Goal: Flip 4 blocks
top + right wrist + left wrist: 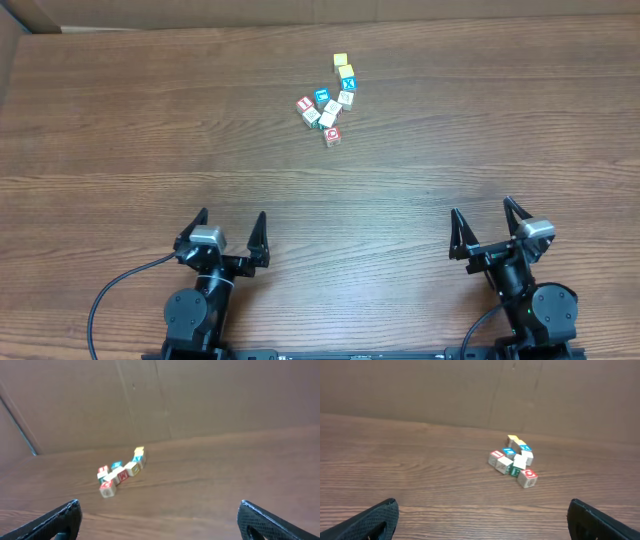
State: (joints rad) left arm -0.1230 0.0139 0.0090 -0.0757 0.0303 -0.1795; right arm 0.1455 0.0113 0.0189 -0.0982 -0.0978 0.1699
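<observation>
The blocks (328,108) sit clustered upper centre of the frame on the tabletop (150,130), well apart from my left claw (232,222) and right claw (482,212), both spread wide, empty. Light, stiff, smooth wood, I judge; pinch opposite side faces.

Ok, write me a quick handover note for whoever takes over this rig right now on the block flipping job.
Left gripper: open, empty, at the near table edge.
Right gripper: open, empty, at the near edge too.
Blocks: one tight cluster at the far middle of the table, well away from both arms. A red-faced cube sits nearest the arms.
Done: no sign that any flip has begun.
Left: probably all four flips.
</observation>
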